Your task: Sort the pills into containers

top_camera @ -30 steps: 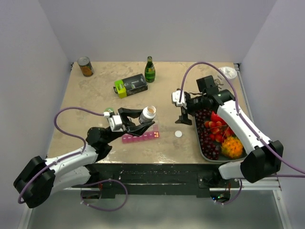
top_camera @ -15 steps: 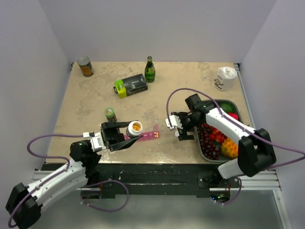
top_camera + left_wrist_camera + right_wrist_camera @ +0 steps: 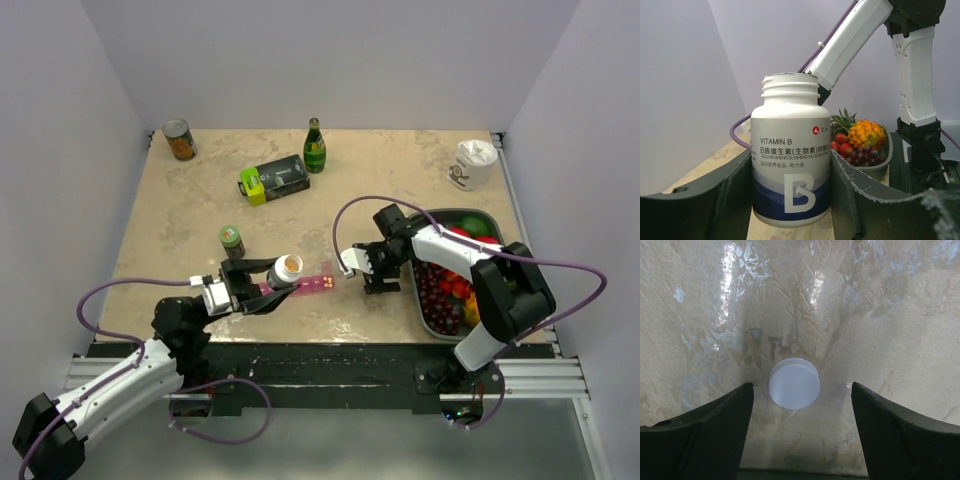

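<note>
While the left gripper squeezes the open vitamin B bottle by the pink pill box, the right gripper hangs spread wide over the white cap, so sorting looks nearly done.

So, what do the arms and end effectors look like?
The left arm and right arm are white tubular links with black joints, each trailing a looping purple cable. The left end effector and right end effector each have two dark tapered fingers and a white mount.
</note>
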Controlling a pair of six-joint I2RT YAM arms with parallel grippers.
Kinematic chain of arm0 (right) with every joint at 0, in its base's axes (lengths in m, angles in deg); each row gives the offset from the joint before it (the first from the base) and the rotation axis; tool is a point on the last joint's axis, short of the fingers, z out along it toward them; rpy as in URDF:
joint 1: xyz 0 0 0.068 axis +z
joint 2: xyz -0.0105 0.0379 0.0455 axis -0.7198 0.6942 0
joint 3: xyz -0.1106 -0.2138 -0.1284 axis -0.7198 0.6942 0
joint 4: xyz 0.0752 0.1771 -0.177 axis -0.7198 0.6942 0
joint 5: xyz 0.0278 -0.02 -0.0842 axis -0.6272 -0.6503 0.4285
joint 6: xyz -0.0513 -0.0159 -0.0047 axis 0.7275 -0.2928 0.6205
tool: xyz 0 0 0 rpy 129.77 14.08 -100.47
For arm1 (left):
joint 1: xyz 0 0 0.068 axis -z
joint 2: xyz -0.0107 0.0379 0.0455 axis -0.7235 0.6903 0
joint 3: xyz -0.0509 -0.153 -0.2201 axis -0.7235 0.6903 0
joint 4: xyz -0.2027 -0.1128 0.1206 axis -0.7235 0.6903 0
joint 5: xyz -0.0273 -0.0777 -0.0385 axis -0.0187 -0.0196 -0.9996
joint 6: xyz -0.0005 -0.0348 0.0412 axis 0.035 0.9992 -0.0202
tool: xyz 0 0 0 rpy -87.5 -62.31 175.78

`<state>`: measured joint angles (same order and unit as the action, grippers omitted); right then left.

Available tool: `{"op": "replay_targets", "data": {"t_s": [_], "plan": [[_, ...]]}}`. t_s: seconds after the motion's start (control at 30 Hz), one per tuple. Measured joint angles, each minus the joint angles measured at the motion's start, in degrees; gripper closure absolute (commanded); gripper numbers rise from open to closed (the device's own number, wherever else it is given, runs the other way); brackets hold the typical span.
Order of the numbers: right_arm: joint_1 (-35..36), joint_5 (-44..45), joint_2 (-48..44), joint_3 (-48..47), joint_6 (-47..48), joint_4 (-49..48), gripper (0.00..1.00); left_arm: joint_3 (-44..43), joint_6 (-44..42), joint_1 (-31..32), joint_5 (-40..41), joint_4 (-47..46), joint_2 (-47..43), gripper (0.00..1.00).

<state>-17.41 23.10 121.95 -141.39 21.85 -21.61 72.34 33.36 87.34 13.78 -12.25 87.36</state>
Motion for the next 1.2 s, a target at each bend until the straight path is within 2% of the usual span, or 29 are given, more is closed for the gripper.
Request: {"op": "replay_targets", "data": {"t_s": [0.2,0.33,0.37,0.43,0.47,0.5,0.7,0.83,1.03,1.2], "plan": [[0.26,0.13,1.36,0.22,-0.44,-0.26,0.35,0.00,-0.57,0.02,1.29,2.16,0.02,1.00],[0.33,0.04,1.57,0.22,-0.94,-0.20,0.49,0.00,-1.09,0.28,1.92,3.41,0.00,1.00],[0.33,0.04,1.64,0.22,-1.07,-0.11,0.60,0.00,-1.18,0.35,2.08,3.58,0.00,1.00],[0.37,0.00,1.68,0.22,-1.18,-0.07,0.72,0.00,-1.33,0.44,2.38,4.26,0.00,1.00],[0.37,0.00,1.68,0.15,-1.46,-0.24,0.82,0.00,-1.38,0.55,2.58,4.55,0.02,1.00],[0.42,-0.02,1.70,0.02,-1.90,-0.22,0.85,0.00,-1.42,0.68,2.78,4.81,0.07,1.00],[-0.31,-1.92,1.55,-1.42,-5.53,1.57,0.89,-0.02,-2.45,2.10,4.24,6.73,0.61,1.00],[-2.60,-6.69,-1.18,-8.15,-9.38,6.75,0.91,-0.02,-3.93,4.26,5.44,8.41,2.29,1.00],[-2.95,-21.11,-11.82,-21.18,-14.69,9.55,0.92,-0.07,-4.26,5.20,5.60,8.15,10.88,1.00],[0.98,-31.82,-14.69,-23.85,-18.25,11.08,0.92,-0.37,-3.28,5.25,5.51,6.38,16.72,1.00]]}}
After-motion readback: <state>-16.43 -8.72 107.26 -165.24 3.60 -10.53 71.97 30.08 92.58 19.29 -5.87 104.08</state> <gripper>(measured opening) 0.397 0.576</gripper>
